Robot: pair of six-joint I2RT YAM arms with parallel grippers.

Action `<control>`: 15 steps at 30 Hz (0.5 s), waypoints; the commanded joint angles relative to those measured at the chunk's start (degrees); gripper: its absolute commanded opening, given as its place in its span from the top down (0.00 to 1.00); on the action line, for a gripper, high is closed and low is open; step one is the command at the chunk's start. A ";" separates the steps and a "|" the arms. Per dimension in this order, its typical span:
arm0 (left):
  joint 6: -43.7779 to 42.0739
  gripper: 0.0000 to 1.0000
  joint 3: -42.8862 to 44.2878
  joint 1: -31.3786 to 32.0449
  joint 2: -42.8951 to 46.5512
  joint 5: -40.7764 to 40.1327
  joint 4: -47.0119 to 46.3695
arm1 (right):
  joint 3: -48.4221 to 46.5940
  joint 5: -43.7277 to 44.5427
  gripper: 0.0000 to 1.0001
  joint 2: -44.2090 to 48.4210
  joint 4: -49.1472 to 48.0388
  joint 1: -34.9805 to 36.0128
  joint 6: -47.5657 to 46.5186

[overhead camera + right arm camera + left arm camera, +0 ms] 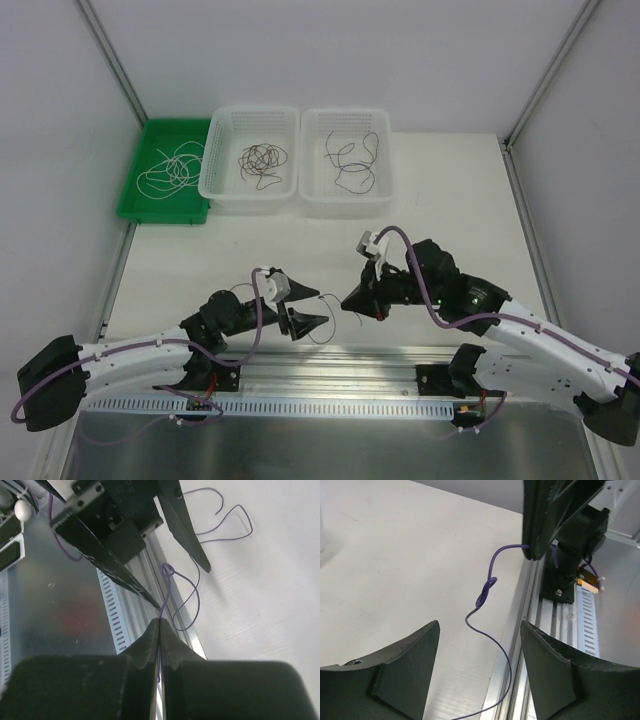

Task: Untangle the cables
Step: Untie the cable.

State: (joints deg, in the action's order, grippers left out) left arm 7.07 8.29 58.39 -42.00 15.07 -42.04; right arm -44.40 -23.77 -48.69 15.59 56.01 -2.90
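Note:
A thin purple cable (505, 655) with a small knot (487, 589) in it hangs over the table's front edge. My right gripper (160, 621) is shut on one end of this cable (196, 597), just above the knot (168, 570). In the top view the right gripper (347, 300) points left at my left gripper (320, 306). The left gripper (479, 624) is open, its fingers (410, 665) on either side of the cable without touching it. More cables lie at the back: a whitish one (168, 172), a dark tangle (262, 160) and loose dark ones (352, 160).
A green tray (132, 190) stands at the back left. Two white baskets (218, 185) (382, 195) stand beside it. An aluminium rail (330, 360) and a slotted strip (587, 625) run along the near edge, just under both grippers.

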 commanded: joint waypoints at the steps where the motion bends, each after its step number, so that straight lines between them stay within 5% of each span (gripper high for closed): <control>1: 4.26 0.35 -2.31 -0.65 -3.17 -7.59 -17.17 | 0.46 2.23 0.99 1.67 -7.94 -0.20 5.09; 10: 5.15 0.46 -2.23 -0.65 -9.42 -10.76 -27.39 | 1.42 2.06 0.99 1.05 -11.99 -0.11 7.55; 15: 4.88 0.63 -1.97 -0.65 -10.21 -11.38 -28.62 | 1.86 1.10 0.99 1.23 -12.78 -0.11 8.26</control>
State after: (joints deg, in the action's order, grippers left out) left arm 11.46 5.76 58.39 -51.70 5.23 -63.72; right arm -42.65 -21.78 -48.10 6.63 56.01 3.79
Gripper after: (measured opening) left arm 0.418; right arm 0.015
